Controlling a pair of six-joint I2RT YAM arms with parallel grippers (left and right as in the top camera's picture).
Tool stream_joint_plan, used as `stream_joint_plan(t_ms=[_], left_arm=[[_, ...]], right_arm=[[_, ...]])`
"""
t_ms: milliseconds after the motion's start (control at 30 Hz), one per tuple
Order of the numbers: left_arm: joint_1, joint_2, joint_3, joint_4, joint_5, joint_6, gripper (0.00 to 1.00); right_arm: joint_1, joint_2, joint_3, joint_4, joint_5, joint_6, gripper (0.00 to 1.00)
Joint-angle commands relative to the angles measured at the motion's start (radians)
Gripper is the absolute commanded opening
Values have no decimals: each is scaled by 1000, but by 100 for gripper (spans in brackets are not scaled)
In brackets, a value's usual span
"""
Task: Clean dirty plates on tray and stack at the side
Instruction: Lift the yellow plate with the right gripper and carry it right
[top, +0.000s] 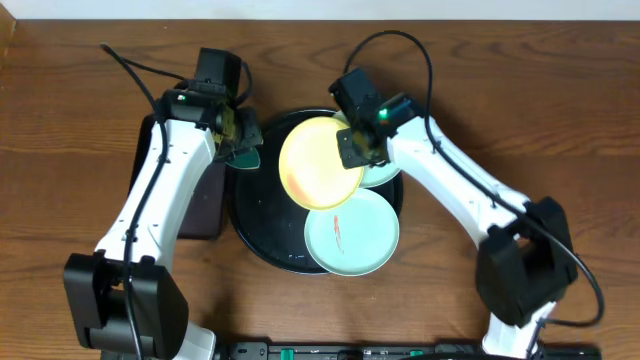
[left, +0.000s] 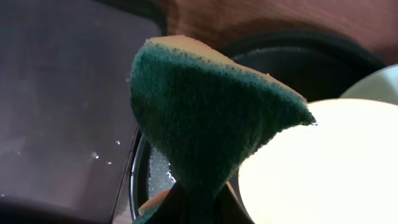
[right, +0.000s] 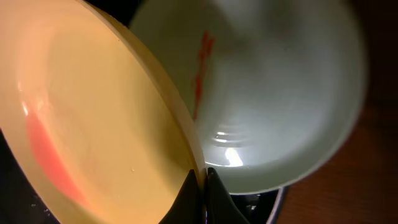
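Pale yellow, round and glossy, the plate is pinched at its rim by the right gripper, jaws closed tight on the edge, and held tilted above the large round black tray. Two light blue-green plates lie on that tray, the nearer one streaked red. The left gripper is clamped on a dark green scouring sponge just beside the plate's edge. A good wipe likely needs a steady plate and the green face pressed flat. It should sweep the orange smear without levering the rim loose.
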Motion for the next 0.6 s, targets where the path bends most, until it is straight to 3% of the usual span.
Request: stream_joint_plan(t_ms=[0, 400, 567], left_arm=[[31, -11, 30, 5, -20, -50, 7], [58, -11, 30, 5, -20, -50, 7], [58, -11, 30, 4, -19, -50, 7]], right_arm=[[60, -85, 8, 5, 227, -19, 1], [240, -169, 8, 55, 799, -20, 1], [309, -169, 8, 106, 883, -89, 1]])
